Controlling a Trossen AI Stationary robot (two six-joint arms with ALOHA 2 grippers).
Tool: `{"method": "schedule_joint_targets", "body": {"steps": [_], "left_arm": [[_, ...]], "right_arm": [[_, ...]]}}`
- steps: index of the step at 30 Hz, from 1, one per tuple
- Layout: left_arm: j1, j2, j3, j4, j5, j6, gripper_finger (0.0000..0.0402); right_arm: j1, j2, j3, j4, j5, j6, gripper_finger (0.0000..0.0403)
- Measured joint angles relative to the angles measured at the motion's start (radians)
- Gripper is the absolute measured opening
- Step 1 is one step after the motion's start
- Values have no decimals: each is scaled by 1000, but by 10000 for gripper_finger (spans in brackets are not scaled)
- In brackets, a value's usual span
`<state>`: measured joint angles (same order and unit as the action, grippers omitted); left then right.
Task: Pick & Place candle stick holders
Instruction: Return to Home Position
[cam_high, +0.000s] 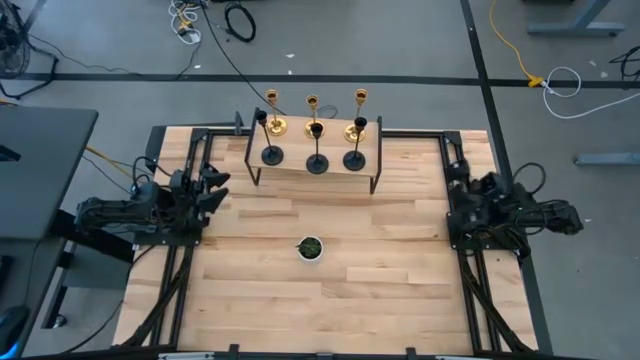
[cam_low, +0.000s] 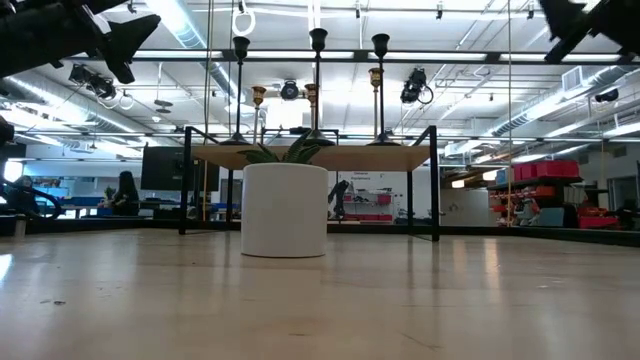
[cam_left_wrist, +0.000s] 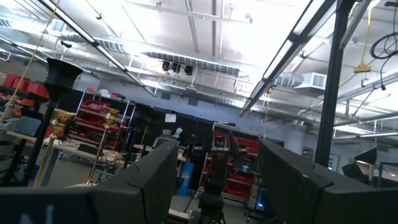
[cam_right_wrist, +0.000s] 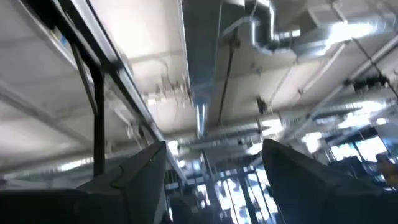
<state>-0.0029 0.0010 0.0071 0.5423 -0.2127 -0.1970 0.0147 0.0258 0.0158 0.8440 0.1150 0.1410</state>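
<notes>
Six candle stick holders stand by their round bases on a low wooden shelf (cam_high: 300, 168) at the table's far middle. Three are black, in front (cam_high: 271, 155) (cam_high: 317, 163) (cam_high: 354, 160). Three are gold, behind (cam_high: 275, 125) (cam_high: 312, 103) (cam_high: 358, 128). The low view shows the black cups (cam_low: 318, 40) and the gold ones (cam_low: 258, 95). My left gripper (cam_high: 214, 188) waits open at the table's left, tipped upward; its wrist view (cam_left_wrist: 217, 180) shows one black cup (cam_left_wrist: 62, 71) and gold ones (cam_left_wrist: 61, 118). My right gripper (cam_high: 460, 188) moves open at the table's right (cam_right_wrist: 214, 180), pointing up.
A small white round pot (cam_high: 310, 248) with a green plant stands at the table's middle, large in the low view (cam_low: 285, 210). The shelf has a black metal frame (cam_high: 378, 180) with legs. Bare wood lies between the pot and both arms.
</notes>
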Motion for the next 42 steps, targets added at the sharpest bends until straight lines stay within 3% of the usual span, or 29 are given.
{"method": "schedule_joint_targets", "body": {"steps": [17,33,42], "left_arm": [[93,0,0,0,0,0,222],[106,2,0,-1,0,-1,222],[183,0,0,0,-4,0,222]], "right_arm": [[0,4,0,-815,0,0,265],[0,15,0,-814,-18,-7,265],[0,15,0,-814,-18,-8,265]]}}
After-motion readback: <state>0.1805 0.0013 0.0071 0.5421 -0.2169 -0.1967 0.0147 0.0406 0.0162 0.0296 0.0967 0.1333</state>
